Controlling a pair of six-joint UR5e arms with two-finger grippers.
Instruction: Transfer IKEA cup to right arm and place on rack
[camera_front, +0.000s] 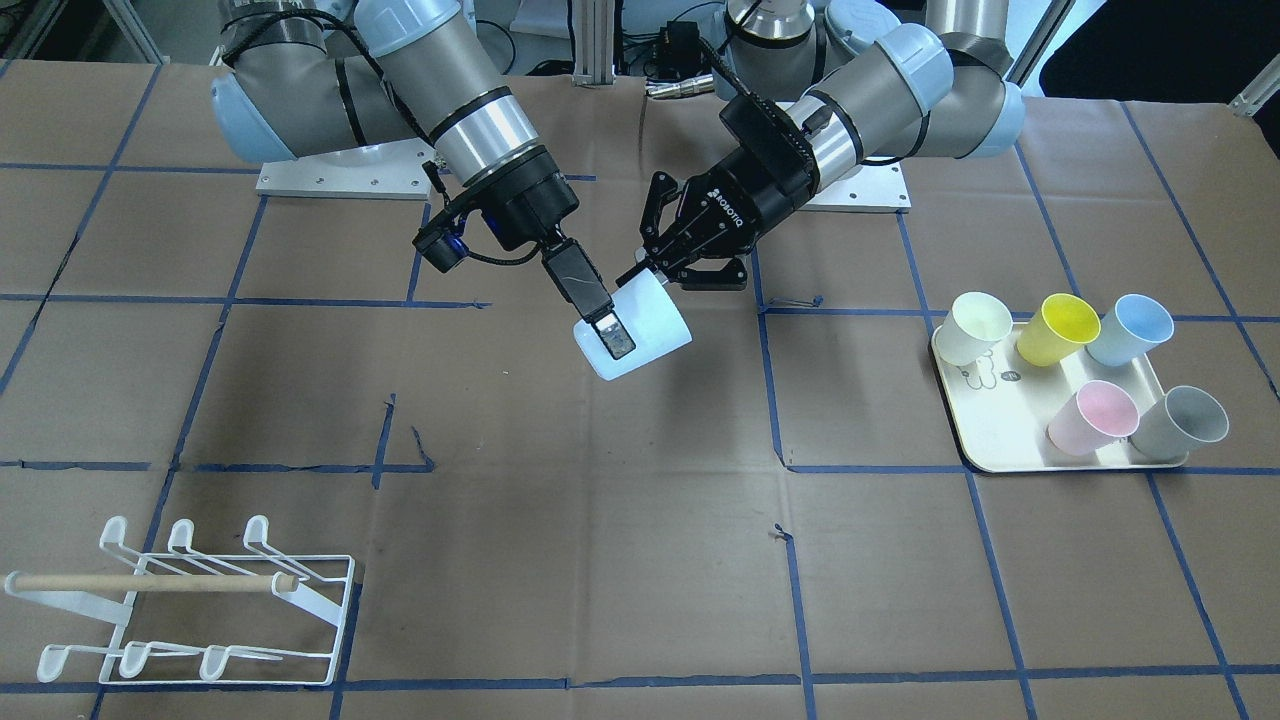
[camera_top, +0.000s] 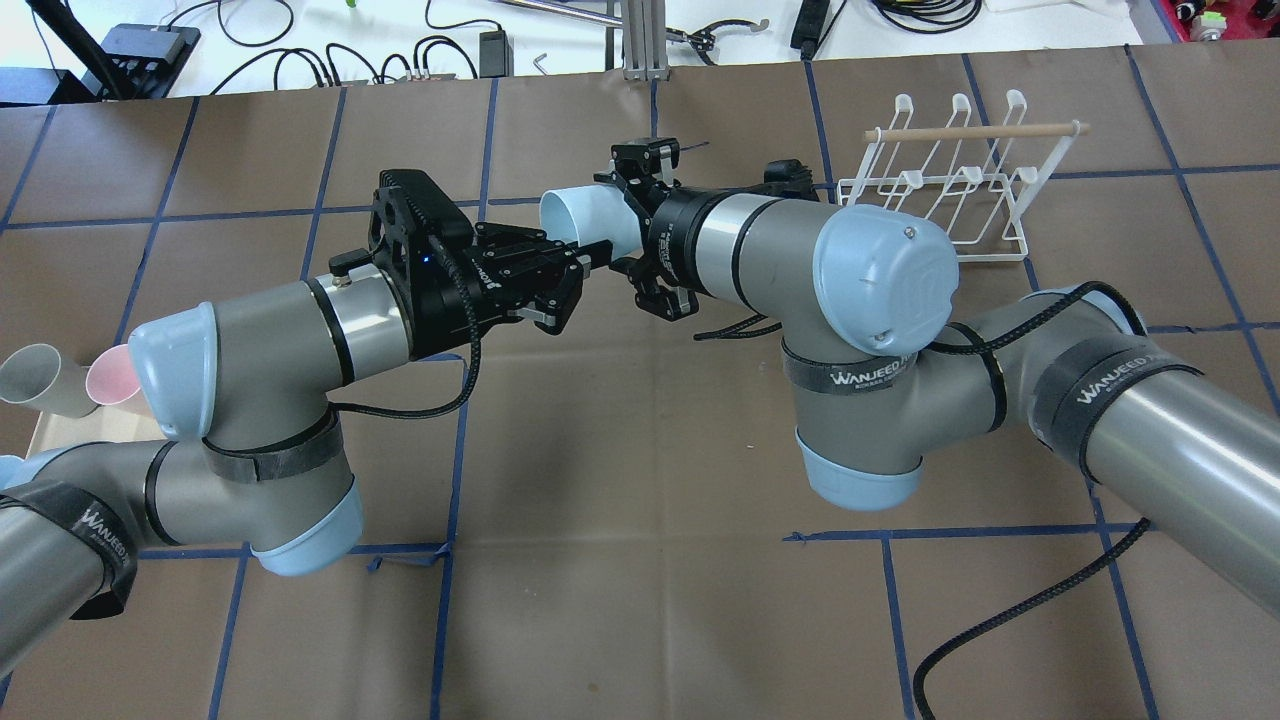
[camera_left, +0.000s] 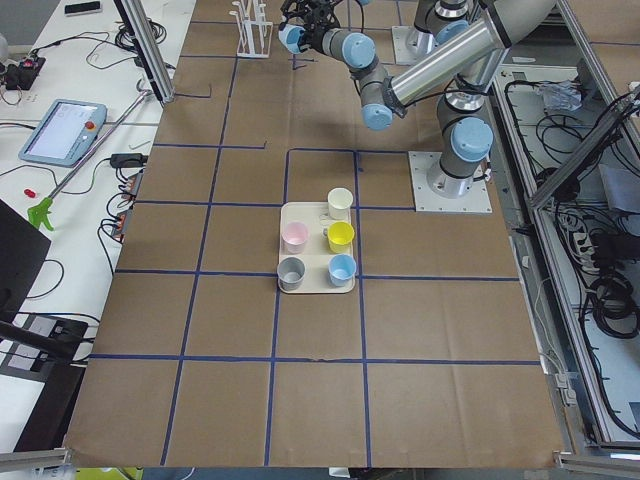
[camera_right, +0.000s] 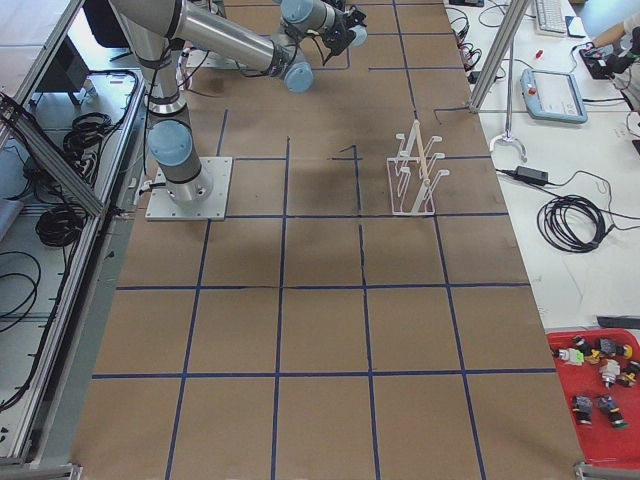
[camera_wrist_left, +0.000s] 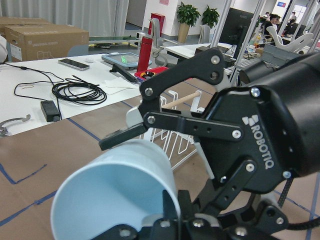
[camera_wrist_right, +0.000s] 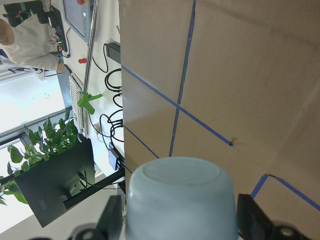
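Observation:
The pale IKEA cup (camera_front: 650, 325) hangs tilted above the table's middle, between the two arms. The right arm's gripper (camera_front: 625, 335) is closing around the cup's body; in the right wrist view the cup's base (camera_wrist_right: 180, 200) fills the space between its fingers (camera_wrist_right: 250, 222). My left gripper (camera_front: 662, 275) is shut on the cup's rim, its fingers on either side of the cup's wall. From overhead, the cup's mouth (camera_top: 575, 215) faces the left gripper (camera_top: 588, 272). The white wire rack (camera_front: 200, 600) with its wooden dowel stands on the table, with no cups on it.
A cream tray (camera_front: 985, 440) on the robot's left side holds several cups: cream, yellow, blue, pink and grey. The rack (camera_top: 950, 190) sits on the right arm's side, toward the table's far edge. Brown paper with blue tape lines covers the table.

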